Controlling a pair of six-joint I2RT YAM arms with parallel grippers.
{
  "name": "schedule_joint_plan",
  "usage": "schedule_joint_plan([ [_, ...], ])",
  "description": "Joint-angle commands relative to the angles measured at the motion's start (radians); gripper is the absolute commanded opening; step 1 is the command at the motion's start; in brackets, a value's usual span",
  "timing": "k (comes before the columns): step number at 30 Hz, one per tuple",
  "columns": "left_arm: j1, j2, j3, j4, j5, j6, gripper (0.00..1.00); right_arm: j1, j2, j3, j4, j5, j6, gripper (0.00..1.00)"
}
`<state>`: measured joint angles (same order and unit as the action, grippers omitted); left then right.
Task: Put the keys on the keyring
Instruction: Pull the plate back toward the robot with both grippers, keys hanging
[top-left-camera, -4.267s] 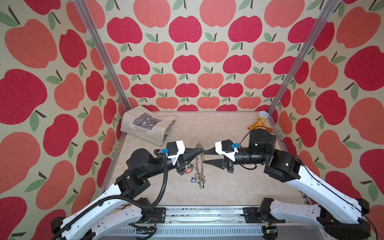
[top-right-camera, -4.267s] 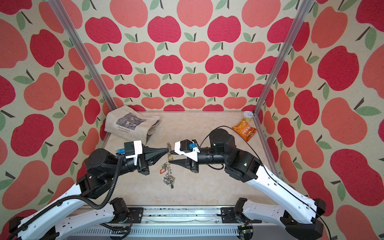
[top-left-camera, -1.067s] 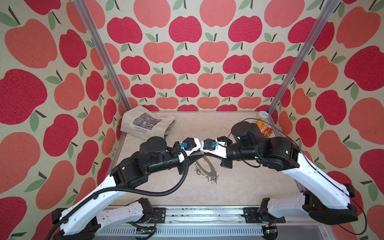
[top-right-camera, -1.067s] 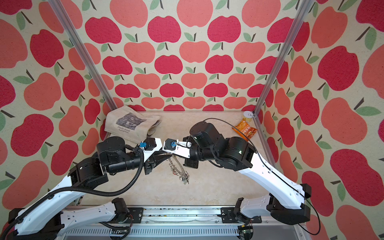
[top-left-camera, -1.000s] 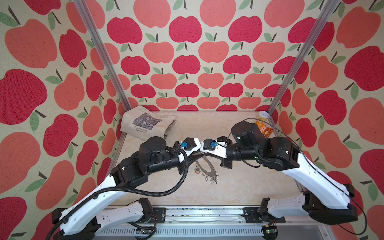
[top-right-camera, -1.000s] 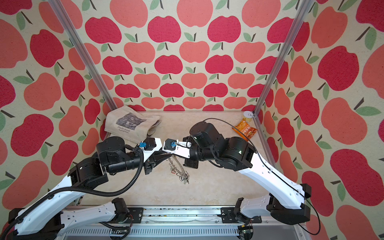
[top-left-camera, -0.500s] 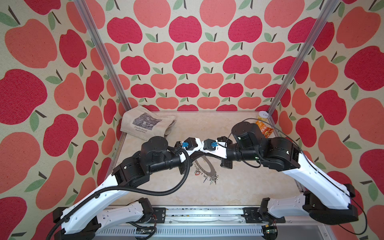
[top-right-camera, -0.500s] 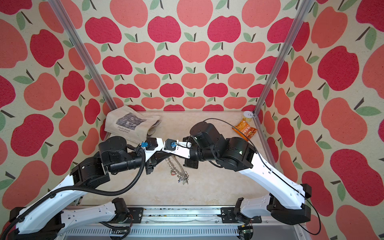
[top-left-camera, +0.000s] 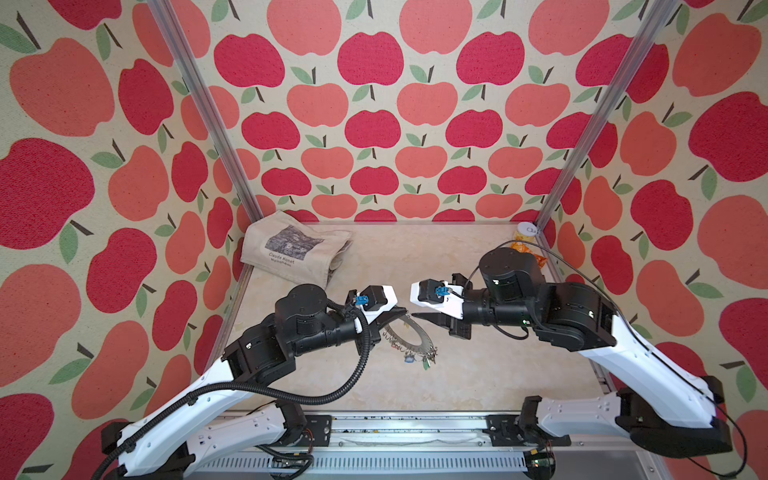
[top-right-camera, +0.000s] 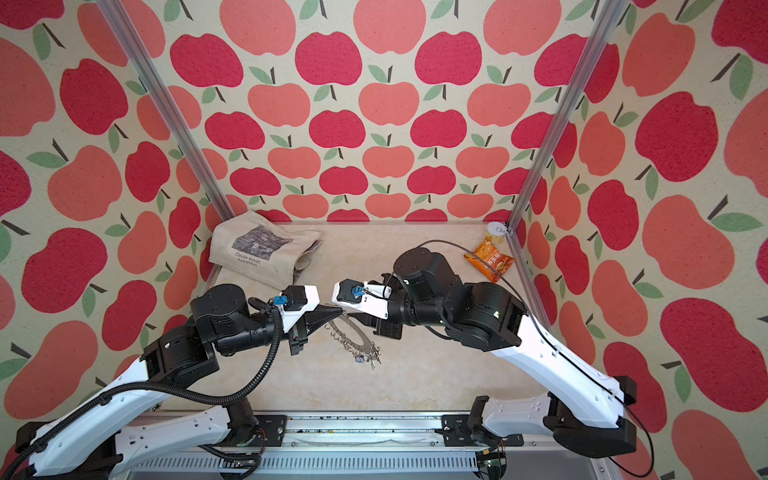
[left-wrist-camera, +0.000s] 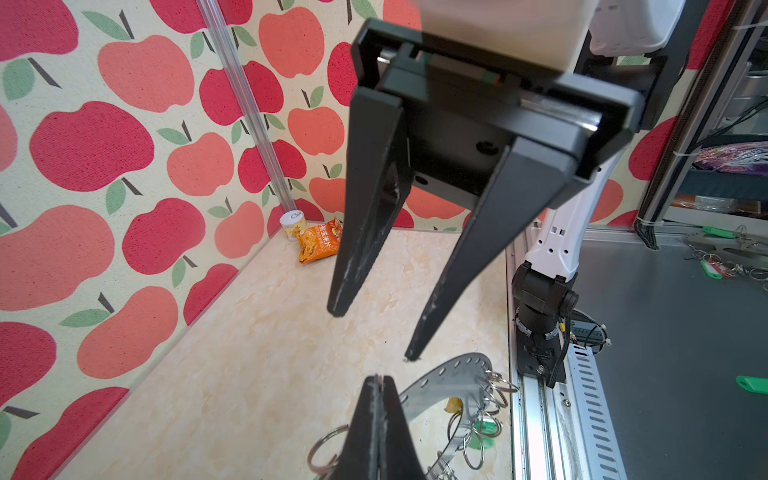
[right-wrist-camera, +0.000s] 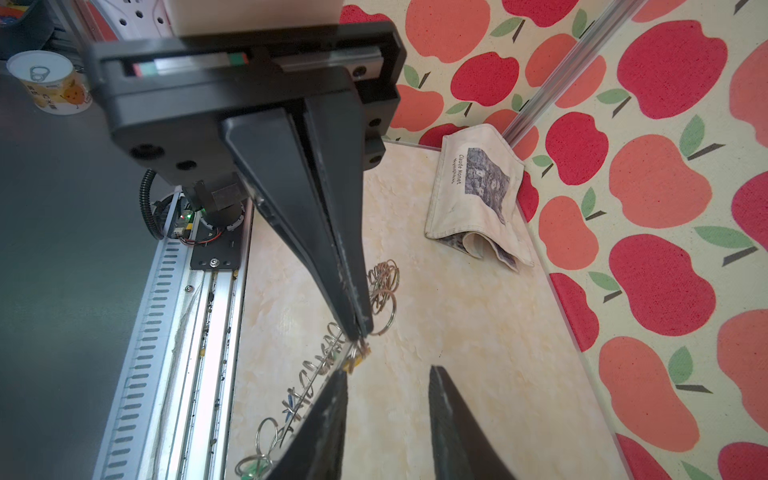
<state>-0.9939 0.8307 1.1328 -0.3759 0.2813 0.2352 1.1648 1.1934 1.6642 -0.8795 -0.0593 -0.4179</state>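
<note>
Beige marbled tabletop (top-left-camera: 478, 374): folded cloth bag (top-left-camera: 295, 249), orange snack packet (top-right-camera: 490, 262), can (top-right-camera: 496, 230)

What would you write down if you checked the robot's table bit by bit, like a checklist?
Surface: beige marbled tabletop, nothing spilled.
Job's things: keyring held off the table, tilted; keys with blue and green tags hang from its low end.
Clutter: folded Claude Monet cloth bag back left; orange snack packet and small can in the back right corner.
Grippers: left gripper shut on the keyring's rim; right gripper open, facing it, holding nothing.
Cables: black corrugated hose loops off the left arm; thin black cable arcs over the right arm.
Surroundings: apple-print walls, metal corner posts.
</note>
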Motion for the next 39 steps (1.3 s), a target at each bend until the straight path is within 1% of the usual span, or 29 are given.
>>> schedule_joint_plan([
  [1, -0.005, -0.037, -0.012, 0.170, 0.052, 0.012, 0.00, -0.007, -0.045, -0.035, 0.061, 0.015, 0.026, 0.37],
  [6, -0.003, -0.053, -0.032, 0.260, 0.087, 0.007, 0.00, -0.012, -0.057, -0.086, 0.118, -0.010, 0.036, 0.36],
  [10, 0.002, -0.043, -0.033, 0.305, 0.103, -0.003, 0.00, -0.013, -0.073, -0.120, 0.191, -0.064, 0.059, 0.37],
  [13, 0.009, -0.037, -0.058, 0.381, 0.113, -0.030, 0.00, -0.013, -0.093, -0.150, 0.251, -0.103, 0.085, 0.36],
  [18, 0.038, -0.022, -0.110, 0.521, 0.132, -0.113, 0.00, -0.013, -0.126, -0.199, 0.336, -0.152, 0.127, 0.37],
  [23, 0.099, -0.010, -0.159, 0.679, 0.185, -0.252, 0.00, -0.012, -0.148, -0.219, 0.359, -0.139, 0.131, 0.37],
  [26, 0.139, -0.012, -0.175, 0.737, 0.217, -0.319, 0.00, -0.011, -0.159, -0.218, 0.351, -0.120, 0.128, 0.38],
  [30, 0.160, -0.021, -0.186, 0.770, 0.238, -0.349, 0.00, -0.012, -0.174, -0.216, 0.340, -0.091, 0.124, 0.39],
  [34, 0.163, -0.019, -0.188, 0.788, 0.253, -0.362, 0.00, -0.011, -0.184, -0.225, 0.377, -0.084, 0.131, 0.39],
  [39, 0.166, -0.019, -0.186, 0.795, 0.257, -0.373, 0.00, -0.004, -0.196, -0.226, 0.384, -0.026, 0.118, 0.39],
])
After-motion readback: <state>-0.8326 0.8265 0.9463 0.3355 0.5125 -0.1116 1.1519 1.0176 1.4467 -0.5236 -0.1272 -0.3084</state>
